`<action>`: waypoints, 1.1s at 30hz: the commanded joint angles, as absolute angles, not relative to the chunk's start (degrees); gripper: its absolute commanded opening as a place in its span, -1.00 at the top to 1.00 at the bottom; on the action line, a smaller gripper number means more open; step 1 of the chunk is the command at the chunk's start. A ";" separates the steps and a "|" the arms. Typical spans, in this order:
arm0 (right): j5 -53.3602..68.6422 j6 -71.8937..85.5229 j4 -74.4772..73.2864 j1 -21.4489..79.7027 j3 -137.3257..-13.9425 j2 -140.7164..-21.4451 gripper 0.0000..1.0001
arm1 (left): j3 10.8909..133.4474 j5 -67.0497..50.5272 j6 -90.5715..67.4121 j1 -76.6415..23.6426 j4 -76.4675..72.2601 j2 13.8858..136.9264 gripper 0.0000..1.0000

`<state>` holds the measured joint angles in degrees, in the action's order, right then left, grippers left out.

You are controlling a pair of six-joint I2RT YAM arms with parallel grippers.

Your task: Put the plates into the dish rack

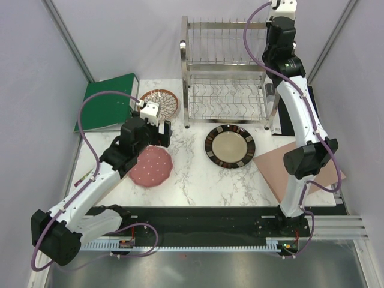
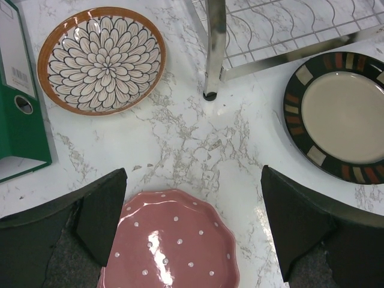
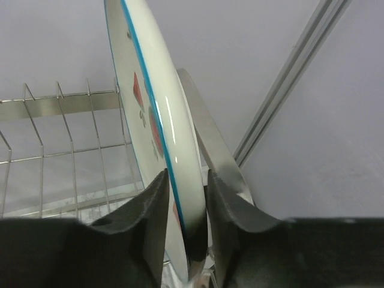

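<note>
Currently R claw [image 3: 187, 180] clamps strawberry plate [image 3: 153, 120] edge at rack [image 1: 185, 78]; L claw [image 2: 193, 177] apart.

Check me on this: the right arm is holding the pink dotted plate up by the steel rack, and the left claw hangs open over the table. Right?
Not quite. The right gripper is shut on the white strawberry plate, as the right wrist view shows; the pink dotted plate lies on the table under the open left gripper. The rest holds.

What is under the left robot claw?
A pink plate with white dots, lying flat on the marble table. The claw is open above it. A finger covers one edge.
</note>
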<state>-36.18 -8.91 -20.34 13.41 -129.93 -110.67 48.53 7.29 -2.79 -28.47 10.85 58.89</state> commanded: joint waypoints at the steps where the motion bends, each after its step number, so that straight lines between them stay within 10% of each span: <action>1: -36.30 -8.44 -16.26 13.45 -133.07 -109.87 0.07 | 48.51 5.63 -4.92 -28.56 9.40 59.24 -1.00; 14: -30.86 -7.39 -19.40 15.29 -112.11 -82.58 -0.29 | 50.01 -7.38 -26.26 -29.27 9.06 70.39 -0.93; 22: 5.91 -1.16 -36.70 14.51 -79.48 -55.83 -0.62 | 45.18 -13.18 -41.65 -30.67 -3.07 79.09 -0.68; 33: 23.46 18.80 -33.05 1.94 -56.96 -57.04 -0.76 | 51.58 -11.51 -50.36 -34.27 -7.73 98.15 -0.26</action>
<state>13.65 10.26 -34.81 3.97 -60.23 -57.04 46.68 -11.27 -44.25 -32.36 -3.62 92.40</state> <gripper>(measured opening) 0.873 0.640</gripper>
